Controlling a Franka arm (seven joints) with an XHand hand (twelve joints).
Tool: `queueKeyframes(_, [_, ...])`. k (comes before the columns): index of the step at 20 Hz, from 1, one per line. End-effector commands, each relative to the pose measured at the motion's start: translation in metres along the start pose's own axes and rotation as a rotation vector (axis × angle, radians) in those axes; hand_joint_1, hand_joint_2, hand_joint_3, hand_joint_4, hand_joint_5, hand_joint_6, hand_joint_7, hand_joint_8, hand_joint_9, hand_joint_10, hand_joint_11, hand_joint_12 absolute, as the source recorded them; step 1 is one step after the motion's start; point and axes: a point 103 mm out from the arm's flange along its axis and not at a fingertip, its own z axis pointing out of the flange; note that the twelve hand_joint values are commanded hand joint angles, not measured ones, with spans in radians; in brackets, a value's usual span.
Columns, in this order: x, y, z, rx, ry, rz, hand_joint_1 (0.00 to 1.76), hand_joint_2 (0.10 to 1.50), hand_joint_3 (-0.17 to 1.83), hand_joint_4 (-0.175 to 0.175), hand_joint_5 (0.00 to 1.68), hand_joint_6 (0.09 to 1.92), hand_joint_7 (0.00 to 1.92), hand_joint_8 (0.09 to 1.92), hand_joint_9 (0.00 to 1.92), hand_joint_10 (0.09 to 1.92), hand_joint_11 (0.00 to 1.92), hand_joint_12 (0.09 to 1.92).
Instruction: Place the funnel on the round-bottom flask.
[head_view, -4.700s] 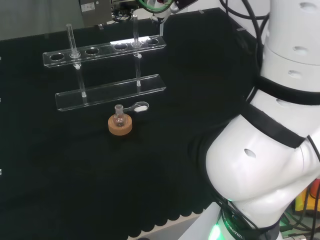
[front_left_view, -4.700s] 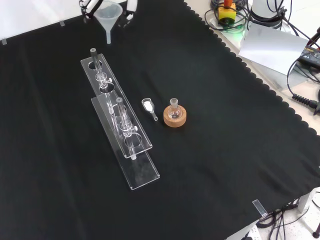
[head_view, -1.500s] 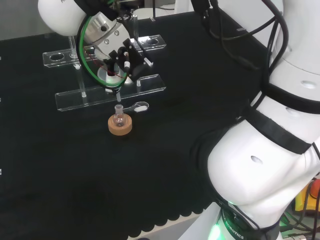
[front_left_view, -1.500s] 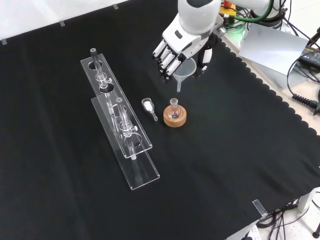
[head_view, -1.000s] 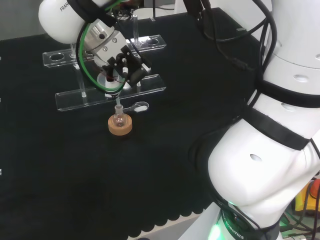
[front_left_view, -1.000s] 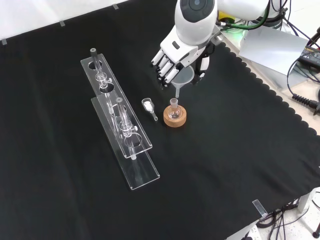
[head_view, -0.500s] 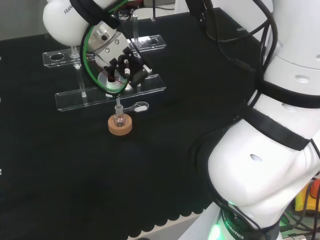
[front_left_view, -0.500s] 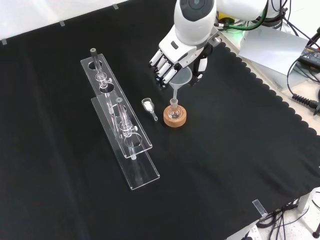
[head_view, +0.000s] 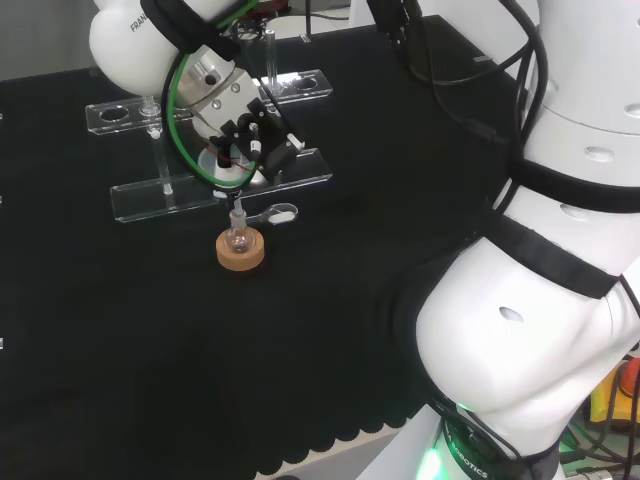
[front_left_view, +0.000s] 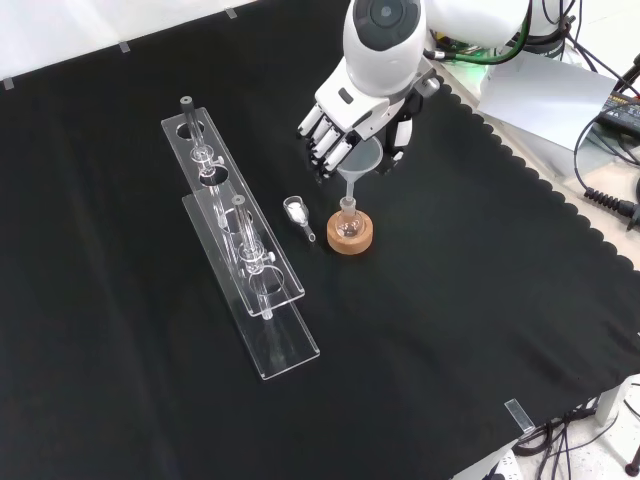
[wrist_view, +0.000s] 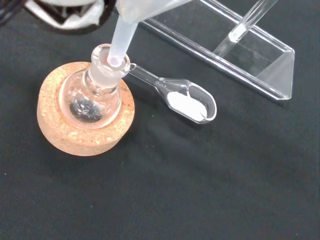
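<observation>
The flask (front_left_view: 348, 228) sits upright in a cork ring (front_left_view: 350, 240) on the black cloth (front_left_view: 450, 330), and everything else is placed from it. In the front view the hand (front_left_view: 352, 122) hangs just above and behind the flask, its thumb and fingers curled round the rim of the clear funnel (front_left_view: 362, 158), with the other fingers pointing down toward the left. The funnel is held almost upright, its stem pointing down at the flask's neck. In the wrist view the stem's tip (wrist_view: 116, 60) sits at the mouth of the neck, just at or inside the rim; how far in it reaches cannot be told. The flask's bulb (wrist_view: 91, 102) shows a dark patch at its bottom. A glass scoop (front_left_view: 296, 213) with white powder in its bowl lies on the cloth just beside the flask, to its left in the front view, with its handle end near the neck in the wrist view. Farther left of the flask in the front view stands a clear rack (front_left_view: 240, 250) with tubes upright in it.
</observation>
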Motion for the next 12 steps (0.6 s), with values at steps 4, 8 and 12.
queueKeyframes(4, [0.0026, 0.0022, 0.0009, 0.001, -0.005, 0.001, 0.93, 0.7, 0.75, -0.014, 0.7, 0.84, 0.56, 0.68, 0.97, 0.48, 0.58, 1.3])
queueKeyframes(8, [0.0032, 0.0032, 0.0012, 0.006, -0.004, 0.0, 0.93, 0.7, 0.75, -0.014, 0.7, 0.85, 0.55, 0.69, 0.97, 0.48, 0.58, 1.3])
queueKeyframes(12, [0.0016, 0.0093, 0.0075, 0.013, 0.002, -0.001, 0.93, 0.7, 0.75, -0.014, 0.7, 0.85, 0.55, 0.69, 0.96, 0.48, 0.58, 1.3])
